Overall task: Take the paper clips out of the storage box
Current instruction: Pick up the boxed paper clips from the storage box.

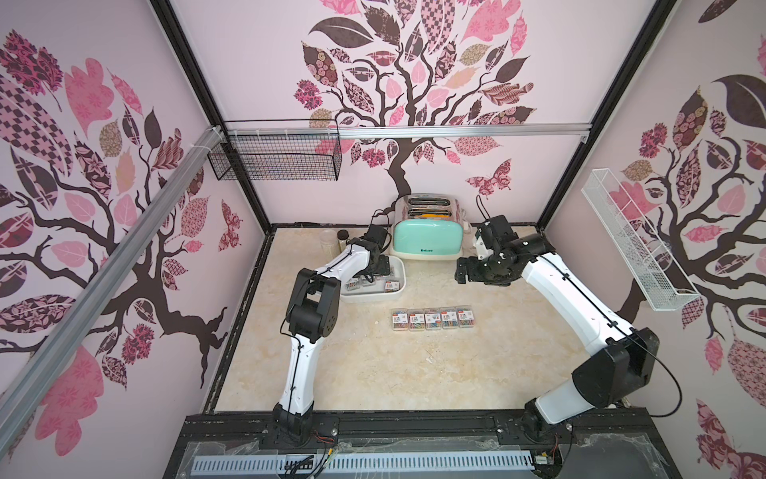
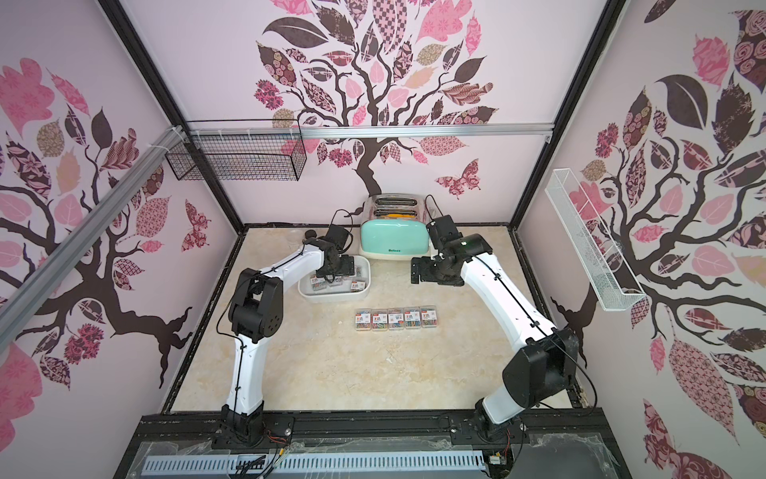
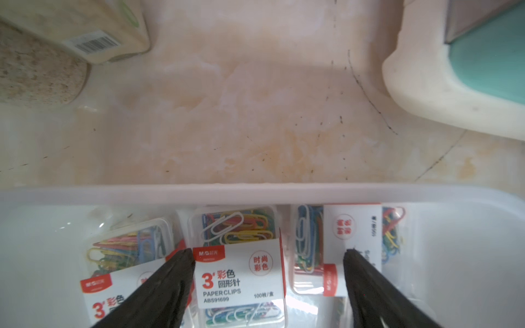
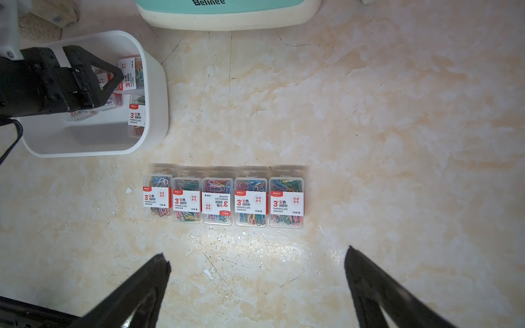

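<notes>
I saw the left gripper (image 3: 267, 252) down inside the white storage box (image 1: 373, 297), jaws apart over 1 case of paper clips (image 3: 238, 281), with 2 more cases beside it. 5 cases (image 1: 432, 318) lay in a row on the table (image 1: 373, 373), near-right of the box. The right gripper (image 4: 255, 255) hovered by the toaster (image 1: 427, 240), jaws wide apart.

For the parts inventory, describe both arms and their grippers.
The left arm and right arm have glossy white shells between chunky black joints, with thin black cables clipped along them. The left gripper and right gripper have matte black, tapering triangular fingers.
</notes>
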Available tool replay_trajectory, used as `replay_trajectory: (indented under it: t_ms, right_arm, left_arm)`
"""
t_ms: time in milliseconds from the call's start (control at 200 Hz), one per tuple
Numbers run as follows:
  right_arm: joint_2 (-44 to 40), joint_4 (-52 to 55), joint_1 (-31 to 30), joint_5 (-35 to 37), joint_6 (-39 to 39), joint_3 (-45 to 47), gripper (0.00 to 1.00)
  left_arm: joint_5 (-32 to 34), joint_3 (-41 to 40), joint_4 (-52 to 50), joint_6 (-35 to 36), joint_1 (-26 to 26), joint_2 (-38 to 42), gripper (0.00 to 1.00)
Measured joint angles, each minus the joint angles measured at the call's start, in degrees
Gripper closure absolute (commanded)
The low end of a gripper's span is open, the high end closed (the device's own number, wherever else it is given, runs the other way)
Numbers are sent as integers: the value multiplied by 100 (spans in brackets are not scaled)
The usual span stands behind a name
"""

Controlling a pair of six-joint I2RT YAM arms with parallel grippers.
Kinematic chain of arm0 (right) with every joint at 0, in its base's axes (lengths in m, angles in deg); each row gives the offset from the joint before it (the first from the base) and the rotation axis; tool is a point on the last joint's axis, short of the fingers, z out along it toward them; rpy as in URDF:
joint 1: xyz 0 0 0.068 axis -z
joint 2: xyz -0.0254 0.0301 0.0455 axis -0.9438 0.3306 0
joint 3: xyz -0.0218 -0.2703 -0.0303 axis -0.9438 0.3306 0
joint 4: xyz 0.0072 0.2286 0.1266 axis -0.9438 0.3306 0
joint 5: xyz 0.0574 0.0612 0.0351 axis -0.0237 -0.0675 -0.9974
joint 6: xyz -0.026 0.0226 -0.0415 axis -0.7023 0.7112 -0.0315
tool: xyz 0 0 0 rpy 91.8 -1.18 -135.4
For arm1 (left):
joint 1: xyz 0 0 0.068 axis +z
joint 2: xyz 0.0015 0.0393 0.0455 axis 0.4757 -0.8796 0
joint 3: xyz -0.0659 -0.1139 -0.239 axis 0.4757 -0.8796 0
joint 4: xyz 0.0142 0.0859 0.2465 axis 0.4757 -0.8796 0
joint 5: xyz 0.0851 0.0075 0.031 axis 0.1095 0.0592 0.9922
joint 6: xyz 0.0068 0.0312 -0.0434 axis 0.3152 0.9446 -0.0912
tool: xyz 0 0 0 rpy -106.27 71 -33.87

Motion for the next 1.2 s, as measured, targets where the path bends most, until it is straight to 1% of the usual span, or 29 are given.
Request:
replay_trajectory:
  t_ms: [255,425,475,505,550,680,790,910,1005,1065,1135,1200]
  right_arm:
    - [0,2,0,2,-4,0,1]
    - [0,11,0,4,-9,0,1]
    - [0,20,0,4,-11,0,1]
    - [0,22,0,4,-11,0,1]
    - [0,26,0,4,-11,0,1]
    - [0,39,0,4,-13,0,1]
    - [0,42,0,4,-15,0,1]
    - [0,39,0,2,-13,0,1]
    - [0,39,0,2,-11,0,1]
    - [0,39,0,0,-7,0,1]
    - [0,37,0,-2,-4,0,1]
    - [0,33,0,-4,-2,0,1]
  left_arm:
    - [-144,55,20,-13,-278,0,9]
    - [-216,369,-31,-15,-247,-92,7]
    - [-238,446,-11,-9,-227,-138,5]
    - [-260,476,4,2,-214,-170,2]
    - [-295,527,13,-7,-199,-236,2]
    - [-308,828,-15,35,-175,-557,2]
    - [-326,881,-13,50,-175,-579,3]
    - [-356,881,-7,76,-179,-586,8]
    - [-372,881,4,107,-181,-597,15]
    - [-376,881,13,136,-188,-610,17]
    - [-393,883,-42,160,-197,-671,16]
    - [-407,887,-111,181,-210,-758,9]
